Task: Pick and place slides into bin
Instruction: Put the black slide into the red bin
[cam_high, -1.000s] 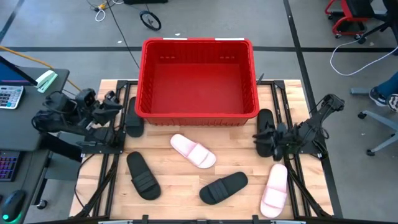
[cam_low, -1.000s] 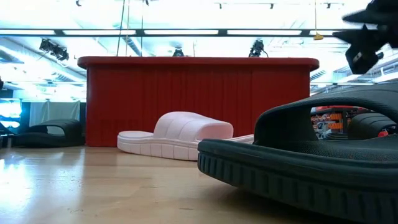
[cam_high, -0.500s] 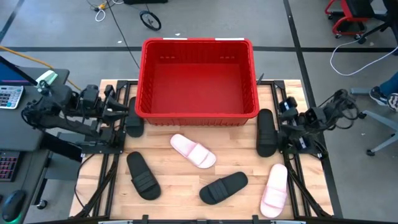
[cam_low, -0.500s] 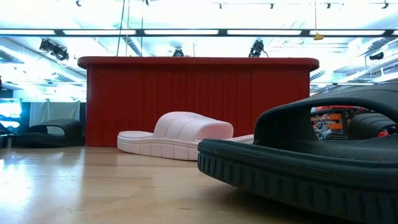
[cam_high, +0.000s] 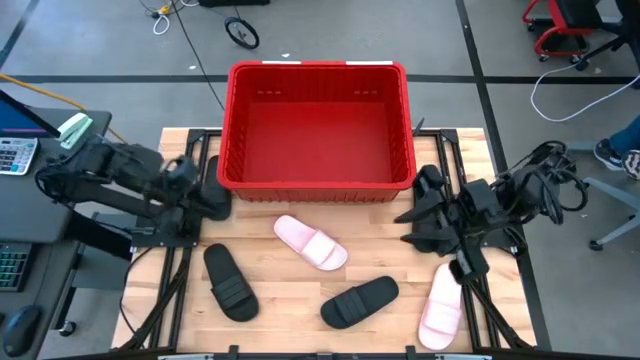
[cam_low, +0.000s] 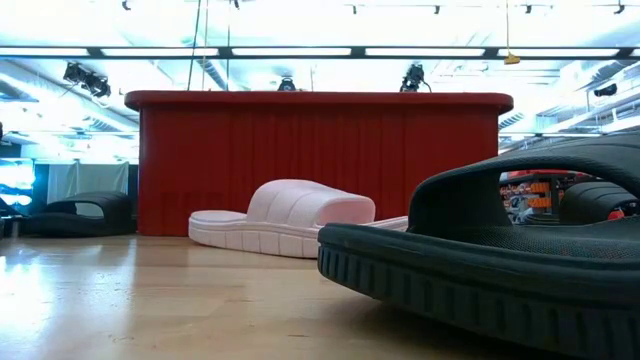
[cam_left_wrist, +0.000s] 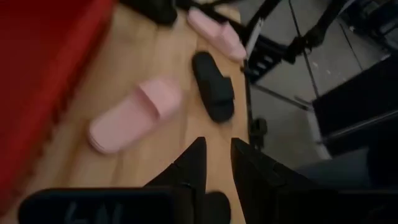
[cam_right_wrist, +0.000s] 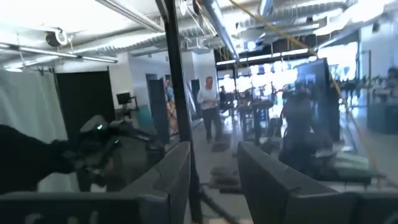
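**At the counter's 2 side edges, both arms raised beside the bin**

On the left side of the wooden counter (cam_high: 290, 280), the left arm reaches in from its mount, its end effector (cam_high: 205, 197) high over the black slide (cam_high: 216, 203) that lies against the red bin's (cam_high: 318, 182) left wall. Its fingers (cam_left_wrist: 189, 168) stand parted, grasping nothing.

On the right side, the right arm is raised high, its end effector (cam_high: 415, 225) pointing toward the counter's middle, over the black slide beside the bin's right wall. Its fingers (cam_right_wrist: 174, 171) are also spread and released.

The bin sits at the far middle. In front of it lie 1 pink slide (cam_high: 311, 243), 2 black slides (cam_high: 229, 282) (cam_high: 359, 302), and another pink slide (cam_high: 441, 306) near the right edge.
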